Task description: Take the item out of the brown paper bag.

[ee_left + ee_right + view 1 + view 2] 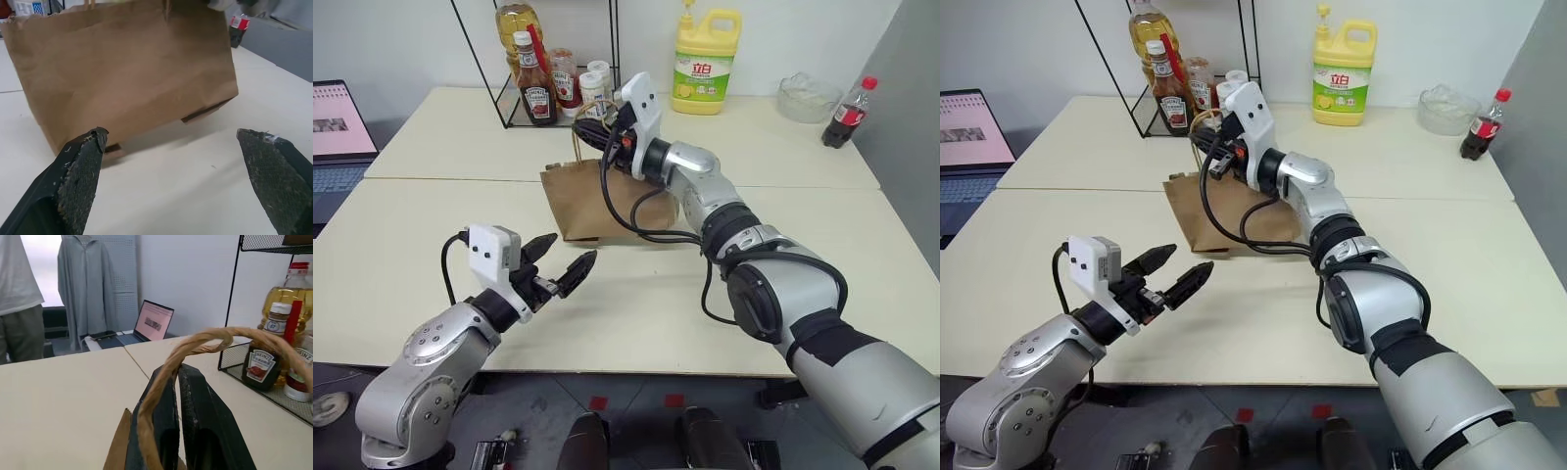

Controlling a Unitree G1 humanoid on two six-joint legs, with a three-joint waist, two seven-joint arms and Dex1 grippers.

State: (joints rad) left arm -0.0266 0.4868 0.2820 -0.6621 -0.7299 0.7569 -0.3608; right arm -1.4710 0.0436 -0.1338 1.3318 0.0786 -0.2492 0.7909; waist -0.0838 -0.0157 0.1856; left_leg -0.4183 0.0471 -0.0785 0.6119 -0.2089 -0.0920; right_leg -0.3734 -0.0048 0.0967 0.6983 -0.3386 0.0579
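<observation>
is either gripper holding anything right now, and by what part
The right gripper is shut on a tan loop handle of the brown paper bag. The left gripper is open and holds nothing.

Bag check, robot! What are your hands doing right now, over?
Right gripper jaws shut at the bag's handle. Left gripper open, hanging short of the bag. Item unseen. Bag's near corner raised off the table, over.
</observation>
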